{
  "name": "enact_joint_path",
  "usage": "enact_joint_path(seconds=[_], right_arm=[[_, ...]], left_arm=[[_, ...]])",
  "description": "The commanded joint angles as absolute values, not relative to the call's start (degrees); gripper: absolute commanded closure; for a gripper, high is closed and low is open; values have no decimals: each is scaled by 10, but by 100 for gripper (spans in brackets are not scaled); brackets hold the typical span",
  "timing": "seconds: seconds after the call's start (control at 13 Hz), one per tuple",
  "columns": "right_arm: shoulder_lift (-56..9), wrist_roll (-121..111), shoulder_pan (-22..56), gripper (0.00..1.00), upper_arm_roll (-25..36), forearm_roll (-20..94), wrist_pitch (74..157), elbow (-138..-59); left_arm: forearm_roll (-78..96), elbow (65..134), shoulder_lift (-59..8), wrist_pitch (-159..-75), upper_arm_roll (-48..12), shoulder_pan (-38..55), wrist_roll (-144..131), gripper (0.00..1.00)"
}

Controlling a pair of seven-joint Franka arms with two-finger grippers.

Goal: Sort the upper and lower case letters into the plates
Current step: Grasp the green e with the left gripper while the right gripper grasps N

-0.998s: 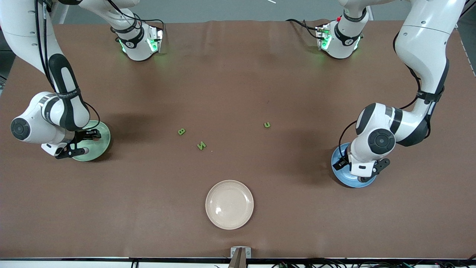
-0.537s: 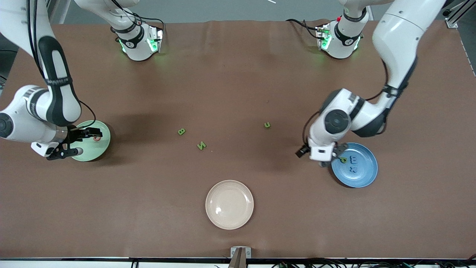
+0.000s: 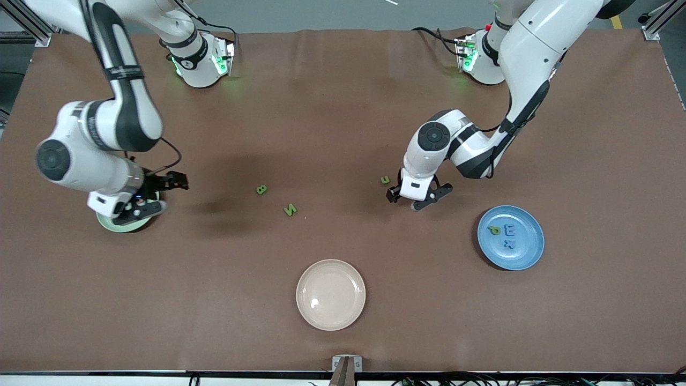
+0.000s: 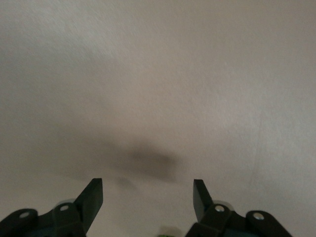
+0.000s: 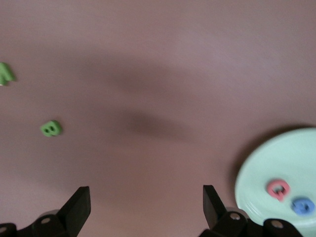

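With both grippers empty and fingers spread, the left gripper (image 3: 417, 199) hangs by the green u (image 3: 385, 180), ready to grab; the right gripper (image 3: 140, 198) sits over the mint plate (image 3: 110, 223).

Three letters (image 3: 290, 209) are laid mid-table between two plates (image 3: 511, 237) at the table's ends, a third plate (image 3: 330, 294) near the front edge.
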State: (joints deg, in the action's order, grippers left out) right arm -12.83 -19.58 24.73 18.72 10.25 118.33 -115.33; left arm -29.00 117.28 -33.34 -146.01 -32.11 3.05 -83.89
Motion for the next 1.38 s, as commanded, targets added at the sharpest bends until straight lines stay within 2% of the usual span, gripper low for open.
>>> enact_joint_path(seconds=[0.0,0.23,0.61,1.15,1.3], right_arm=[[-126,-190,331,0,192,106,1233,-1168],[-141,-157,413,0,192,107,1281,-1170],[-205,-70,528,0,192,112,1378,-1165],[-321,-126,533,0,192,109,1389,-1079],[-344,-127,533,0,192,109,1390,-1060]], left_arm=[[-313,1173,-334,-1467,-319,54,-865,23],[-311,1163,-344,-1466,-318,78,-867,29],[-312,1160,-357,-1465,-317,94,-882,33],[-313,1161,-361,-1463,-316,103,-910,55],[-313,1162,-369,-1463,-316,105,-917,57]])
